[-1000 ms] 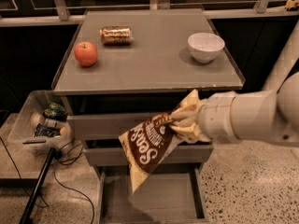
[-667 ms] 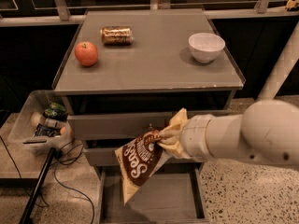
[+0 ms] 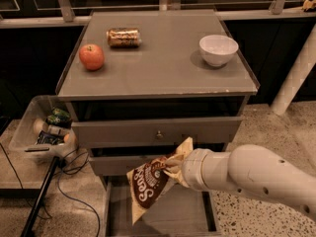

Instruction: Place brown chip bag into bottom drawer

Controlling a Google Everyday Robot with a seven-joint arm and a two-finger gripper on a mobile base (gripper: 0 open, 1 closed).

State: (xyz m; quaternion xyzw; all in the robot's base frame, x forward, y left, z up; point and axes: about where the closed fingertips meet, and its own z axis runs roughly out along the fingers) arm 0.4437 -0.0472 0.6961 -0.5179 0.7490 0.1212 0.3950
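Holding the brown chip bag [image 3: 148,189] above the open bottom drawer [image 3: 192,215] — lower centre of frame.

Gripper [image 3: 174,166] at lower centre, jaws clamped on the bag's tan upper corner; hangs tilted, lower tip over the drawer's left side, apparently not yet down on the floor. Could go wrong from here — let go this far left, may drape over the low side wall or snag the rim; may slip early from a thin pinch on crinkly foil. Well apart from apple [image 3: 92,57], can [image 3: 123,37] and bowl [image 3: 218,49] up on the tabletop [image 3: 163,73].

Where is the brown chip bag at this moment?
The brown chip bag hangs at lower centre of the camera view, held by the end effector, above the open bottom drawer.
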